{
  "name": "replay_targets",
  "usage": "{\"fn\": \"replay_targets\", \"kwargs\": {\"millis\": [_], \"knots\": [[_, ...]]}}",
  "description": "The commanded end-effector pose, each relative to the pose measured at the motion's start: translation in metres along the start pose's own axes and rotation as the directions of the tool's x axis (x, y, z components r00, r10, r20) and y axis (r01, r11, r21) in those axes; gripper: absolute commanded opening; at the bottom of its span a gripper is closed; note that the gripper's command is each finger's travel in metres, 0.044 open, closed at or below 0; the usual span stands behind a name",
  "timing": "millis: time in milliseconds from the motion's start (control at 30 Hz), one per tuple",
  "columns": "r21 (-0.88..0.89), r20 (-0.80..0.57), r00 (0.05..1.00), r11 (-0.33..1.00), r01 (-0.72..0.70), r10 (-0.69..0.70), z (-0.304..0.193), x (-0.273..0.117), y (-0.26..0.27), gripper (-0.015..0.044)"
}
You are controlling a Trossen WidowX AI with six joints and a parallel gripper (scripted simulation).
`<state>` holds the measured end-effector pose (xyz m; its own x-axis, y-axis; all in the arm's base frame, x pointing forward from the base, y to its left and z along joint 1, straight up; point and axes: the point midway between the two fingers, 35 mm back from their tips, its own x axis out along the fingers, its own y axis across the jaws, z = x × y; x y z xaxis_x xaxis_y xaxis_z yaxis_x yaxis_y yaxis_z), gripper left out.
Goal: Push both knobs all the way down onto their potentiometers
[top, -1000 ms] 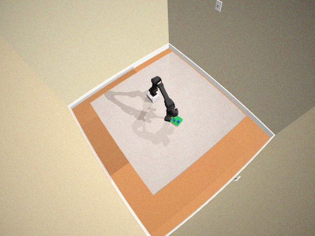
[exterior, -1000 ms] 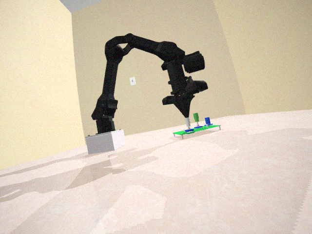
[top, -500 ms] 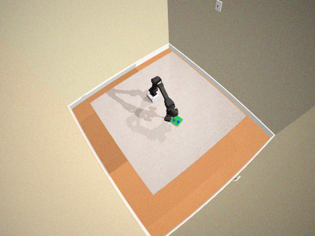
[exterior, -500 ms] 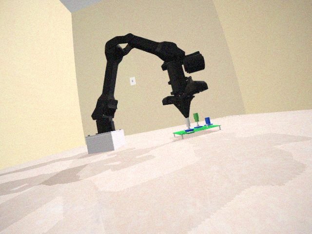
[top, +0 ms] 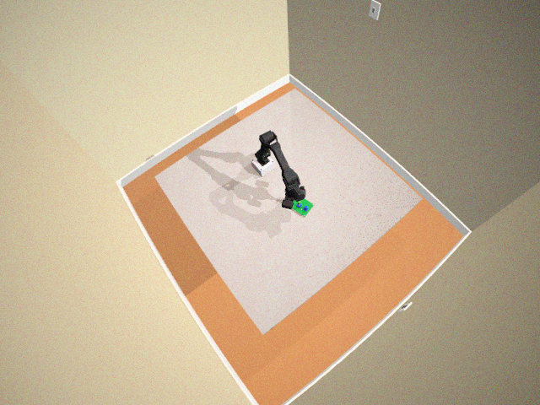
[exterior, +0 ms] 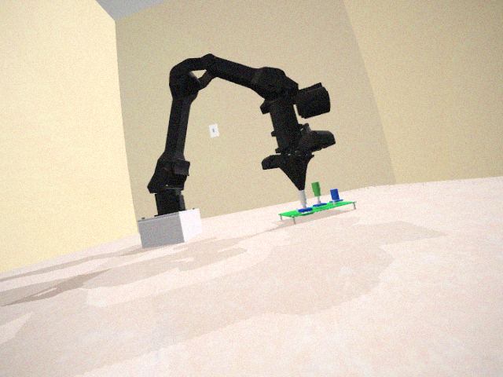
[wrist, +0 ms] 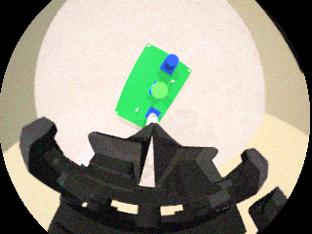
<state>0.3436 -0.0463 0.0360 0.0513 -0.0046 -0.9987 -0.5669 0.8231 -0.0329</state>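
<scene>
Stands on short legs on the floor (top: 261, 278) (exterior: 244, 324) (wrist: 97, 29): a green circuit board (top: 307, 213) (exterior: 346, 203) (wrist: 134, 90), under the arm's outer end. Clenched, with nothing between the fingertips, the end effector (top: 297, 202) (exterior: 302, 188) (wrist: 154, 125); points down at the top of the white knob (exterior: 302, 197) (wrist: 152, 118). Looks like contact there, but cannot confirm it from the wrist view, with the dark tips covering part of the knob. Cannot tell whether any gap remains between white knob and blue potentiometer (exterior: 305, 210) (wrist: 153, 112). Clearly raised on a pale shaft in the exterior view: the green knob (exterior: 316, 188) (wrist: 159, 90), in the middle of the row. Sits lower at the far end, the blue knob (top: 305, 207) (exterior: 334, 194) (wrist: 171, 61); too small to judge its seating. From the top, hard to make out fingertips and white knob, close under the dark arm.
</scene>
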Motion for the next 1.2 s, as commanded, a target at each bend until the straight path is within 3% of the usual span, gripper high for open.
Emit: {"fn": "replay_targets", "kwargs": {"millis": [0,700,1167], "knots": [[0.004,-0.010,1.000,1.000,-0.016,0.016,0.001,0.015,0.000,0.0000],[0.004,-0.010,1.000,1.000,-0.016,0.016,0.001,0.015,0.000,0.0000],[0.004,-0.010,1.000,1.000,-0.016,0.016,0.002,-0.006,0.000,0.0000]]}}
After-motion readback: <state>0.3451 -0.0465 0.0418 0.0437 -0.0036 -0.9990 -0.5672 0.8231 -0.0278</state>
